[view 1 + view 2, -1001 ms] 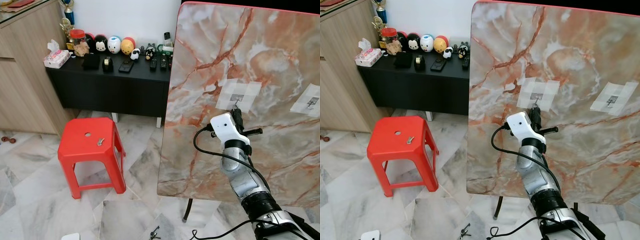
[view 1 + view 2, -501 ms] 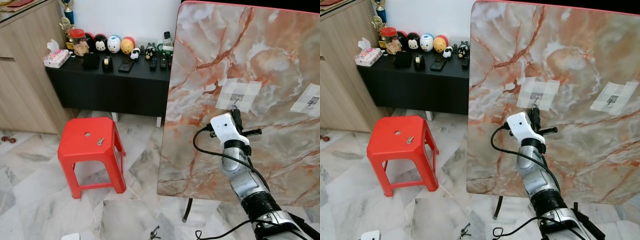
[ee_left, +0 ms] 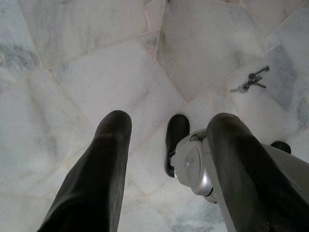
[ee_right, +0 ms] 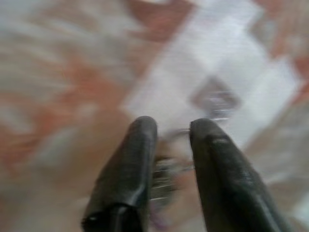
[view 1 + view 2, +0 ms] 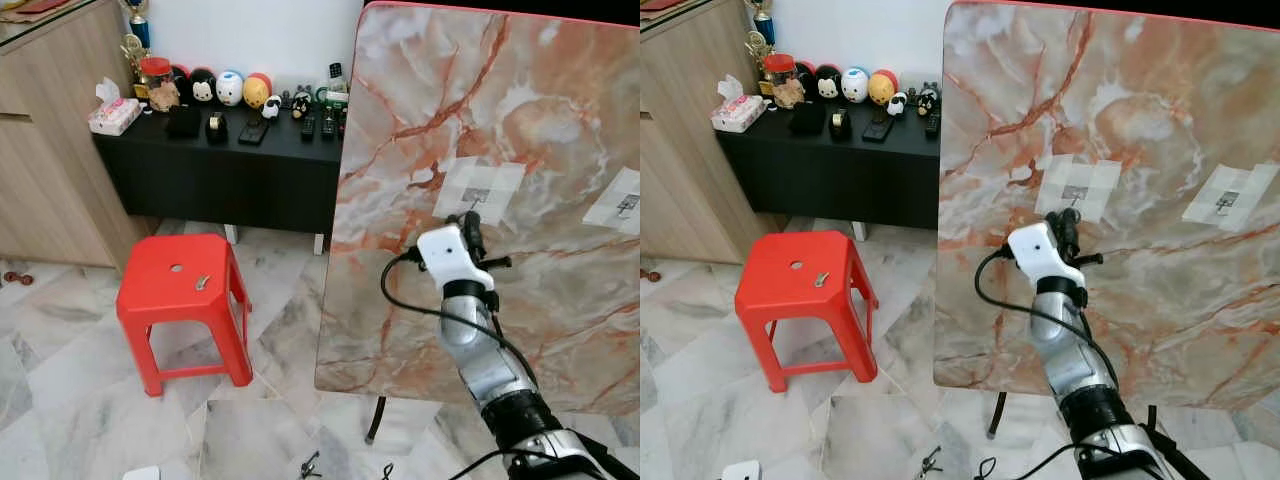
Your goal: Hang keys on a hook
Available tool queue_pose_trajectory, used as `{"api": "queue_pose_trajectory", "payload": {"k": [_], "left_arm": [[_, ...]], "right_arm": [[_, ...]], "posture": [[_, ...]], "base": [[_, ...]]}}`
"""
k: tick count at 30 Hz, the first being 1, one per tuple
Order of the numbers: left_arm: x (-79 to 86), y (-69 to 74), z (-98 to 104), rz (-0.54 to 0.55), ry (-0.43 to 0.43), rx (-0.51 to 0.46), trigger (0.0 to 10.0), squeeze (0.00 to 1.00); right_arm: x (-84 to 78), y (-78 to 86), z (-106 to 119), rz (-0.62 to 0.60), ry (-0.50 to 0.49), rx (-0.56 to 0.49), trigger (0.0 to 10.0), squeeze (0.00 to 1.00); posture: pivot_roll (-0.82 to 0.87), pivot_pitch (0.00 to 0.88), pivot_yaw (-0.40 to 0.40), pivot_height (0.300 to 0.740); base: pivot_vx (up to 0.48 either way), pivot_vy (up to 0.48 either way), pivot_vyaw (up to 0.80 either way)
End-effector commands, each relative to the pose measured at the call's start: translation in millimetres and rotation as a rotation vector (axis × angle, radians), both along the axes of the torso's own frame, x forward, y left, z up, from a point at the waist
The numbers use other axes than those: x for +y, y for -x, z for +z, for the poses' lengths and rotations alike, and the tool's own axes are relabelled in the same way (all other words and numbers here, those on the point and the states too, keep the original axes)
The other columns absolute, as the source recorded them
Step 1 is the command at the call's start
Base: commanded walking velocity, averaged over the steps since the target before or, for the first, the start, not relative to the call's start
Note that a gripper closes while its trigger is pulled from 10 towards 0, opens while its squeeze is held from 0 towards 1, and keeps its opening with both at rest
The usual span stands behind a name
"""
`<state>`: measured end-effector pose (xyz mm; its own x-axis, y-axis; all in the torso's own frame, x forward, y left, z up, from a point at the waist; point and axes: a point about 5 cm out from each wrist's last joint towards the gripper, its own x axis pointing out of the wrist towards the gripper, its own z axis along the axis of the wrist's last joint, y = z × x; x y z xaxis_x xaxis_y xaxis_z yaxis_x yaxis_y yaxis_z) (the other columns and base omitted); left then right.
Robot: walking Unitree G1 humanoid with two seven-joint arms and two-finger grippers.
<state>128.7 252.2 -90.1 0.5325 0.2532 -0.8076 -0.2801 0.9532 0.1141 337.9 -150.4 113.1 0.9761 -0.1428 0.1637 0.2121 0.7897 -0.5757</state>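
right gripper (image 4: 173, 140) is open around the keys (image 4: 164, 176) just below the hook (image 5: 473, 200). light, jangly, slippery metal; best pinched by the ring.

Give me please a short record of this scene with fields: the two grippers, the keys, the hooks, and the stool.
right gripper: raised at the marble board, just below the nearer hook, fingers open around keys
left gripper: hangs idle over the floor, open
second hook: on tape, farther right, bare
floor keys: another bunch lying on the tiles
red stool: left of board, small key on its seat
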Motion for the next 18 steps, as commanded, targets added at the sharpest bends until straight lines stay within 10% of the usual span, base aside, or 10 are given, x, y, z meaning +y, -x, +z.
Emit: {"api": "queue_pose_trajectory", "payload": {"k": [1, 4, 5, 11, 18], "left_arm": [[-4.5, 4.6, -2.9, 0.001, 0.011, 0.016, 10.0, 0.0], [-4.5, 4.6, -3.0, 0.0, 0.011, 0.016, 10.0, 0.0], [-4.3, 4.7, -2.9, -0.001, 0.01, 0.017, 10.0, 0.0], [-2.9, 4.3, -2.5, -0.008, 0.003, 0.02, 10.0, 0.0], [-0.6, 3.3, -1.6, -0.033, -0.005, 0.027, 10.0, 0.0]], "right_arm": [[10.4, 3.4, 1.1, 0.114, -0.029, 0.0, 10.0, 1.0], [24.3, 10.5, -3.6, 0.268, -0.077, 0.039, 10.0, 0.94], [39.5, 23.5, -9.7, 0.451, -0.18, 0.108, 10.0, 0.0], [27.2, 54.6, -27.1, 0.568, -0.278, 0.273, 10.0, 0.0], [-35.9, 65.3, -68.7, 0.248, -0.446, 0.374, 10.0, 0.0]], "posture": [[0.01, 0.0, -0.08, 0.74], [0.01, 0.0, -0.08, 0.74], [-0.01, 0.0, -0.078, 0.74], [-0.02, 0.0, -0.073, 0.74], [-0.04, 0.0, -0.052, 0.74]], "base": [[0.0, 0.0, 0.0], [0.0, 0.0, 0.0], [0.0, 0.0, 0.0], [0.0, 0.0, 0.0], [0.0, 0.0, 0.0]]}}
